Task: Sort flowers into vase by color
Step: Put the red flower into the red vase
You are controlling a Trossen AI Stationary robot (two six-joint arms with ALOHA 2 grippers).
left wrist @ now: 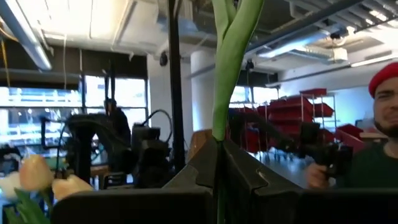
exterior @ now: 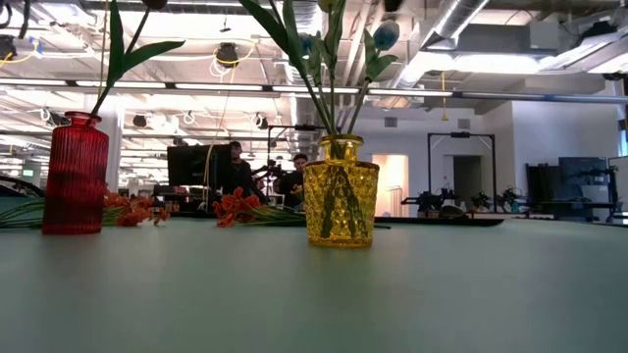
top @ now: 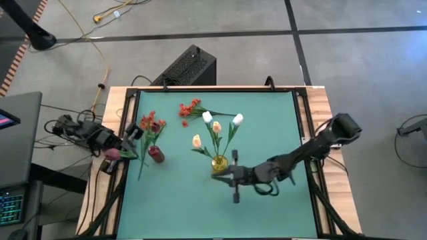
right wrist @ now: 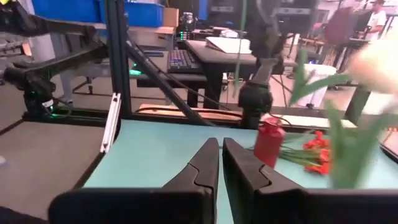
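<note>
Four cream and peach tulips (top: 215, 127) stand in a yellow glass vase (top: 219, 162), which the low view (exterior: 340, 191) shows mid-table. A red ribbed vase (top: 155, 153) stands left of it and holds a dark red tulip (top: 150, 124). A loose red-orange flower (top: 190, 109) lies flat on the far part of the mat. My left gripper (top: 131, 141) is at the table's left edge beside the red vase, shut on a green flower stem (left wrist: 227, 93). My right gripper (top: 217, 177) is shut on nothing, just on the near side of the yellow vase, pointing left. My left gripper pinches a green flower stem between its two fingers (left wrist: 249, 177). The stem (left wrist: 219, 134) crosses the fingers and rises clear of them, splitting into leaf and stalk. The bloom and the stem's lower end lie outside the wrist view.
The green mat (top: 180, 200) has open room along its near half. Black frame rails (top: 305, 127) run along the table's left and right edges. A black box (top: 190, 65) sits beyond the far edge. People stand in the room beyond the table.
</note>
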